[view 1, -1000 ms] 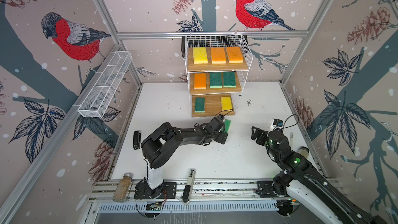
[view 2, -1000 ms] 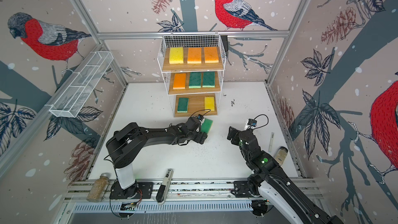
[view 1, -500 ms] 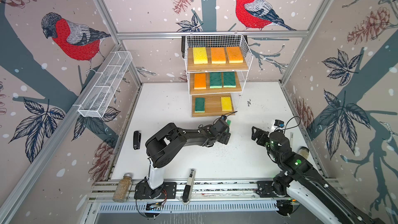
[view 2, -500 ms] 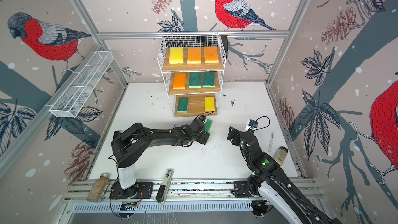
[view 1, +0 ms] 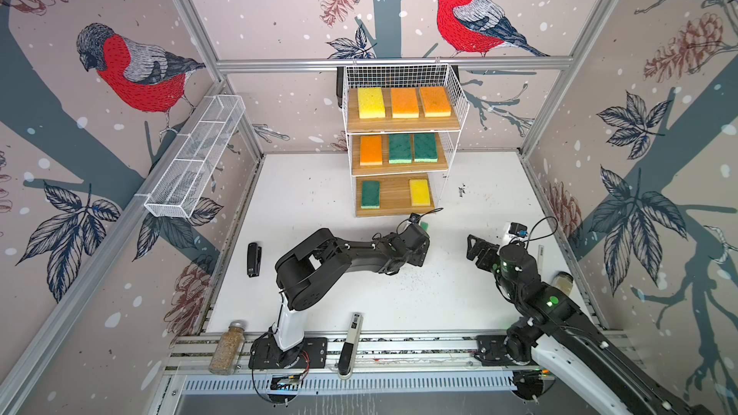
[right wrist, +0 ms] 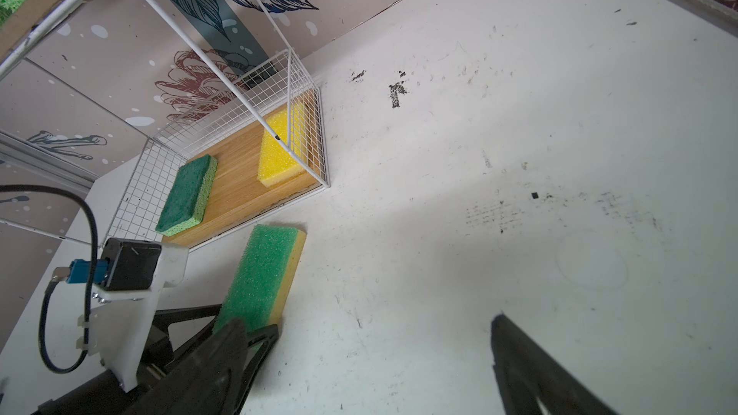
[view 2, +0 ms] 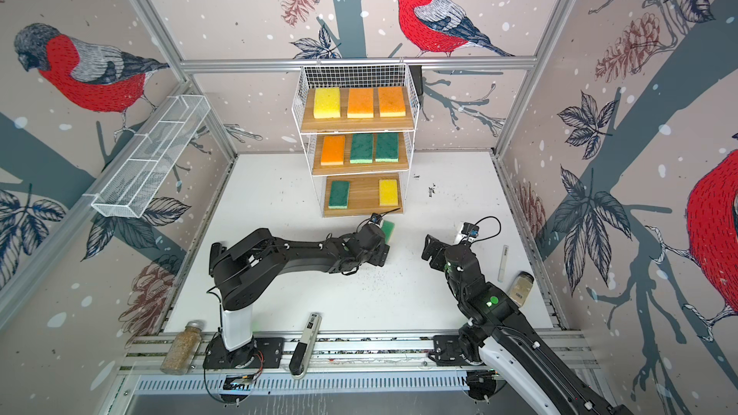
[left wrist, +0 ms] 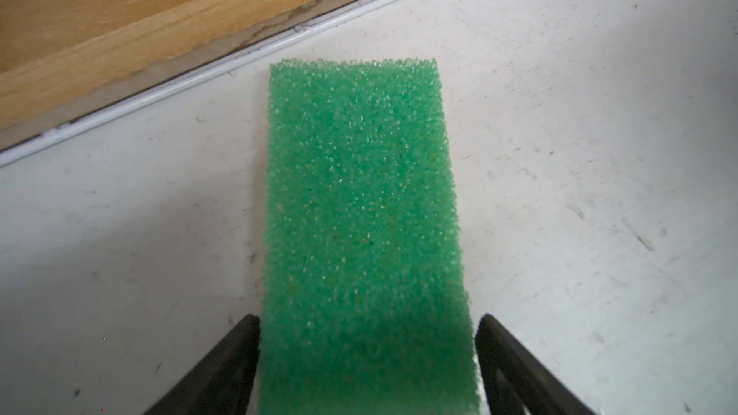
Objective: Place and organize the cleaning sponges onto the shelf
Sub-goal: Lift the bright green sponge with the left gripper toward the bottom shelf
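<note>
Jaws closing on the long edges of the light green sponge (left wrist: 359, 173), the left gripper (left wrist: 368, 319) straddles it just short of the bottom board of the shelf (view 1: 393, 195), the sponge jutting forward past the fingertips. Done well, it clears the board's front lip and lands square in the gap between the dark green sponge (view 1: 370, 194) and the yellow sponge (view 1: 419, 192); the right gripper (view 1: 479, 249) idles nearby, jaws apart

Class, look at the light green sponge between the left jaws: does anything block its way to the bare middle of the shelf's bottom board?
Nothing visible does. The light green sponge is just short of the bottom board, bare between the dark green sponge and the yellow sponge; only its front edge must be cleared.
</note>
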Available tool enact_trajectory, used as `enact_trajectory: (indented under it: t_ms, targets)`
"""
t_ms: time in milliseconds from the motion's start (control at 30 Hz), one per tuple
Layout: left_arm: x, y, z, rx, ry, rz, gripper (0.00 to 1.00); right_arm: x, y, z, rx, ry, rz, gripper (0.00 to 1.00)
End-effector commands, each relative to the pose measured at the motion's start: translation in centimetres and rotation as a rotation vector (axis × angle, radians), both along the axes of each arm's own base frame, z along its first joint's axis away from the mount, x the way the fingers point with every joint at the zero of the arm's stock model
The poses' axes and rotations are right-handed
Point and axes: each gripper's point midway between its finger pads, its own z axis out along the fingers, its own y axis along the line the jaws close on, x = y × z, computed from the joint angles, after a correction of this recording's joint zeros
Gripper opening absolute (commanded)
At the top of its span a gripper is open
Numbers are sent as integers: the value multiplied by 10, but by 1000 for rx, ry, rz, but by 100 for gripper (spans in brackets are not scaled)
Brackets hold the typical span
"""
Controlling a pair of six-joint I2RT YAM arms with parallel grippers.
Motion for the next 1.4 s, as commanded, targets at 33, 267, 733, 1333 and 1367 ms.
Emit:
enact_trajectory:
  t_ms: [33, 267, 733, 1333, 1367]
  targets:
    - [-24, 15, -27, 100, 110, 2, 82, 3, -4, 4, 8, -19, -29, 95]
    - [-27, 21, -33, 157, 114, 33, 81, 3, -5, 2, 8, -14, -36, 95]
    - [-42, 31, -59, 202, 191, 51, 71, 2, -10, -4, 13, 3, -61, 95]
    - [-41, 57, -42, 239, 142, 161, 57, 4, -11, -4, 23, 0, -71, 94]
    - [-41, 59, -39, 235, 135, 171, 56, 4, -11, -4, 21, 2, -71, 94]
